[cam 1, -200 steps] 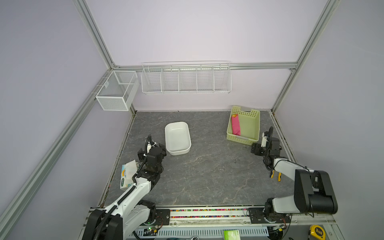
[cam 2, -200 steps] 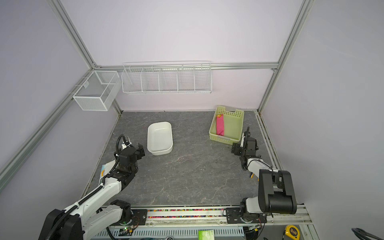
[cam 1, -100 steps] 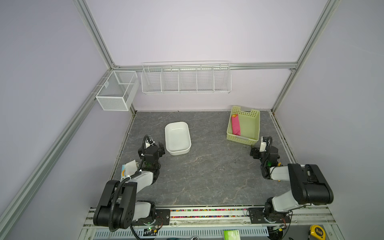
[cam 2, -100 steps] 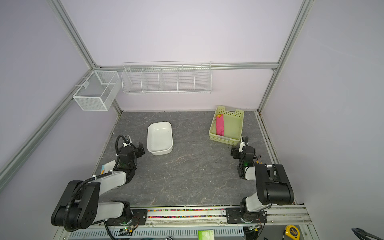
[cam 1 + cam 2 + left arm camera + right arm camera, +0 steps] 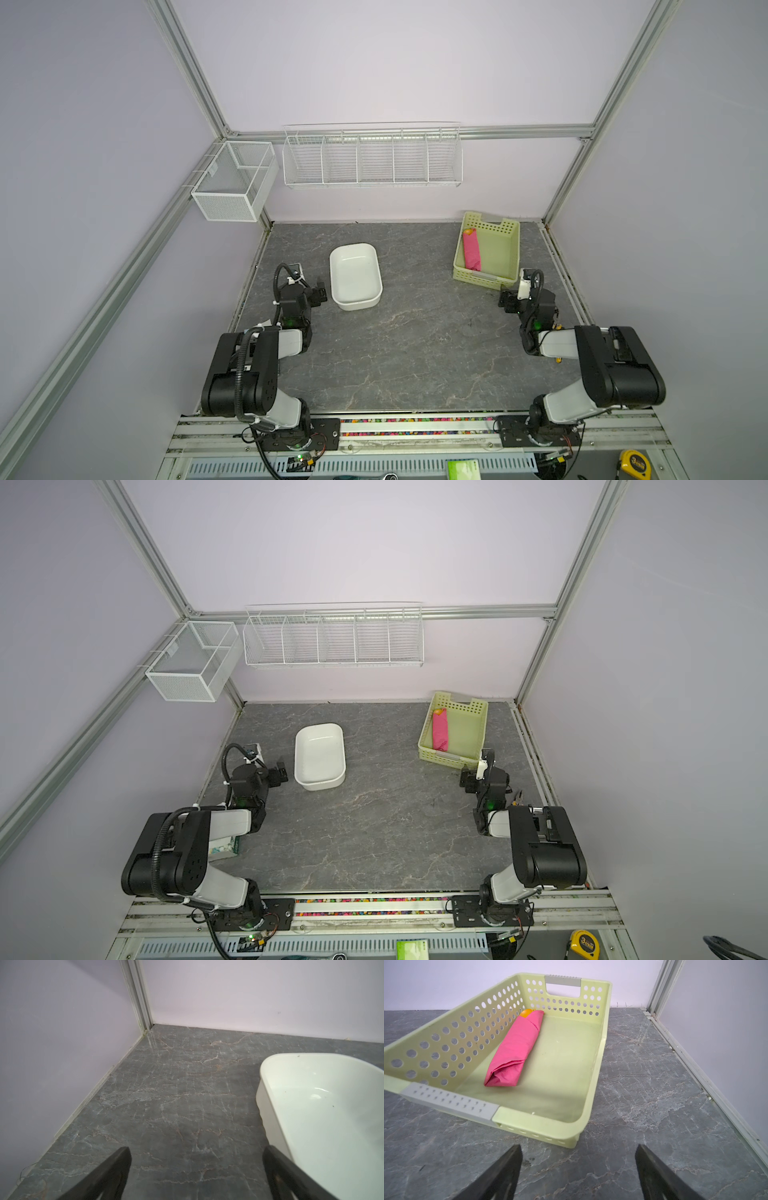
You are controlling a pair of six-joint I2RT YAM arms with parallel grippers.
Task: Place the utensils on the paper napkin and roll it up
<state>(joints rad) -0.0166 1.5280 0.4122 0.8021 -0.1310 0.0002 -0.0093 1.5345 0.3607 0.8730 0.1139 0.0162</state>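
Note:
The paper napkin point(image 5: 517, 1049) lies rolled into a pink bundle inside the pale green basket point(image 5: 550, 1126), along its perforated side wall. An orange tip of the utensils point(image 5: 526, 1013) pokes out of the roll's far end; the rest is hidden inside. Both top views show the roll point(image 5: 471, 254) point(image 5: 439, 731) in the basket point(image 5: 486, 280) at the back right. My right gripper point(image 5: 578, 1148) point(image 5: 508, 301) stands open and empty, low over the table just in front of the basket's near end. My left gripper point(image 5: 196, 1151) point(image 5: 319, 293) is open and empty beside the white tub point(image 5: 268, 1118).
The white tub point(image 5: 357, 305) stands left of the middle. A wire shelf point(image 5: 372, 158) and a mesh box point(image 5: 232, 183) hang on the walls. A white-and-blue tissue box point(image 5: 224, 848) lies under the left arm. Side walls run close to both grippers.
Both arms have folded back over their bases. The grippers have stayed low, the left by the tub and the right by the basket. Both are as open as before.

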